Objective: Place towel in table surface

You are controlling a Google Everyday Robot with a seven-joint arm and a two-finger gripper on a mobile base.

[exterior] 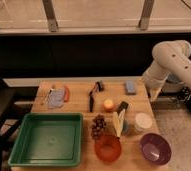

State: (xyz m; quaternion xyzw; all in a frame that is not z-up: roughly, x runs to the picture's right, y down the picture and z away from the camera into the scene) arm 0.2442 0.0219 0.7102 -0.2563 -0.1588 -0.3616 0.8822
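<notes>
The towel is a small blue-grey cloth lying crumpled at the far left of the wooden table, beside an orange item. My gripper hangs at the end of the white arm, just off the table's right edge, near the blue sponge. It is far from the towel and nothing shows in it.
A green tray sits front left. An orange bowl, a purple bowl, a white cup, grapes, a yellow-white packet, a round orange fruit and a black tool fill the middle and right.
</notes>
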